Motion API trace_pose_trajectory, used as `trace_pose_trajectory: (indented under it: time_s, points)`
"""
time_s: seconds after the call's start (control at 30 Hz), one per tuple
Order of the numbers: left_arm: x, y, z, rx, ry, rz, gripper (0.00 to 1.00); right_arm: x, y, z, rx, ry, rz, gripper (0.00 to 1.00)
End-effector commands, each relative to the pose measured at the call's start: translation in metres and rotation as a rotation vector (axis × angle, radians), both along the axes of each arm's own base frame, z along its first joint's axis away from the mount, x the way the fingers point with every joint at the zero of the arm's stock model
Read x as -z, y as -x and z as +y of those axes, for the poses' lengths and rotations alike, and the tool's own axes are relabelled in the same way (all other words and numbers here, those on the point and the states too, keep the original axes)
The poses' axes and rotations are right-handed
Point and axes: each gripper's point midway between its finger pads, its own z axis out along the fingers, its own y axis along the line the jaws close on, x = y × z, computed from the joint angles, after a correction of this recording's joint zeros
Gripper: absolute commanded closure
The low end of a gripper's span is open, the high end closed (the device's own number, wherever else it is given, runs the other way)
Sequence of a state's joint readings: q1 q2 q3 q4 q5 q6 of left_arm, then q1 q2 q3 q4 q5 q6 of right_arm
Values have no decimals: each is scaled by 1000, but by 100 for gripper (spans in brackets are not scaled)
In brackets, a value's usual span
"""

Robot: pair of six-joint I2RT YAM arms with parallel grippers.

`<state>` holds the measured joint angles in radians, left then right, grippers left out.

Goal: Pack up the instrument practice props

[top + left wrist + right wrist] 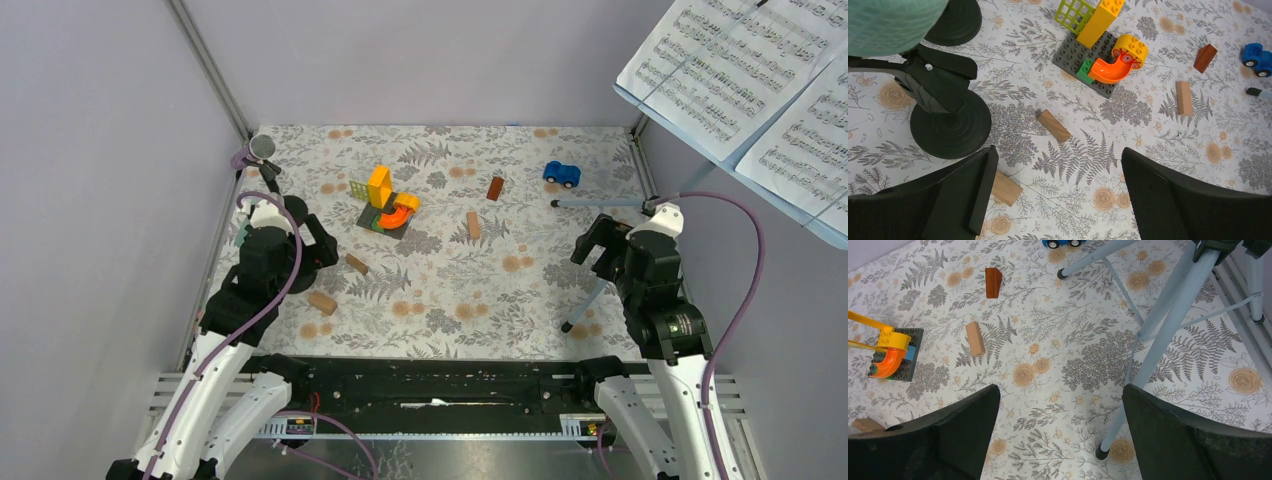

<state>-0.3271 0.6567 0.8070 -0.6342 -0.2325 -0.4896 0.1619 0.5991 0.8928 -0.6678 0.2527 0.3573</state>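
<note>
Packing is looking barely begun, with both arms hovering and nothing in hand. The left fingers (1173,200) are gaping wide and empty above the counter (440,300). The nearer mic holder (950,127) is sitting at their 10 o'clock, the mint-green microphone (888,20) looming over it, and the second mic holder (955,20) is lying beyond. The purple glitter microphone (262,148) is standing at the counter's 10 o'clock. The right fingers (1188,440) are likewise spreading wide around nothing, with the music rack's tripod legs (1172,325) rising at their 1 o'clock. Its sheet-music pages (740,70) are showing at 2 o'clock from above. Next, I judge, each arm is needing to shift sideways onto its prop before closing.
</note>
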Motion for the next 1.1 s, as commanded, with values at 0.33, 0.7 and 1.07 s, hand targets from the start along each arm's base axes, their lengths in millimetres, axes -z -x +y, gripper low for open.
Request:
trace_pose_trajectory:
  time_s: [0.33,0.7,1.07]
  points:
    - [3,-11,-1,-10,-9,19,1,0,-9,5,52,-81,31,0]
    - [3,-11,-6,22,2,8,1,-44,-19,-54,391,28,-114,0]
    - [-3,-7,-13,63,24,-18,1,-97,-27,-103,660,166,-433,0]
